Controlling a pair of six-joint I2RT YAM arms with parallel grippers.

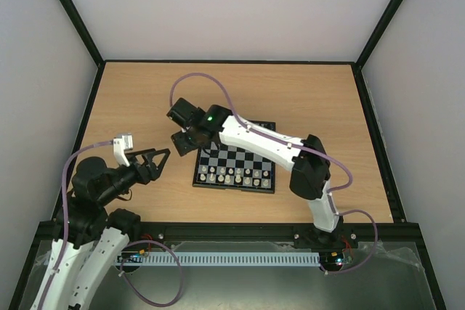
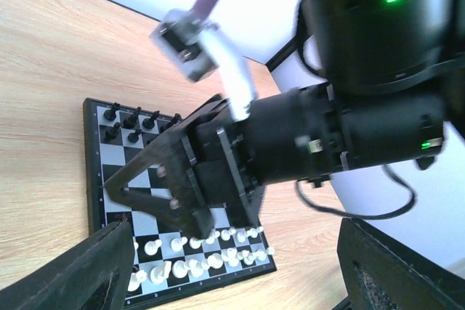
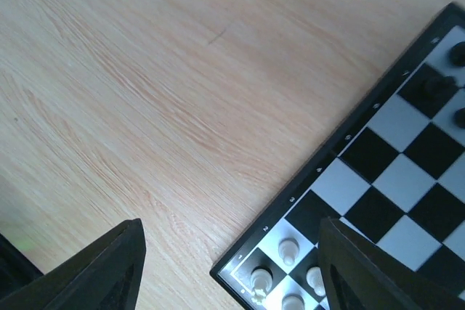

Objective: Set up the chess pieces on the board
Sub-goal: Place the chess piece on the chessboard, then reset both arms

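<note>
Small white digits line the border of the board [image 3: 323, 165], among them 2, 3, 4

arms [image 1: 251, 138]: white shells, black joints | cables [image 1: 196, 75]: lilac | right-arm LED [image 1: 210, 115]: green | left gripper [image 1: 165, 162]: black

A robotics lab cell: white walls [image 1: 232, 12], black frame [image 1: 75, 16], wooden table [image 1: 305, 99], two robot arms [image 1: 254, 139] bolted on

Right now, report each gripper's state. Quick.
Left gripper: open, holding nothing.
Right gripper: open, holding nothing.
</note>
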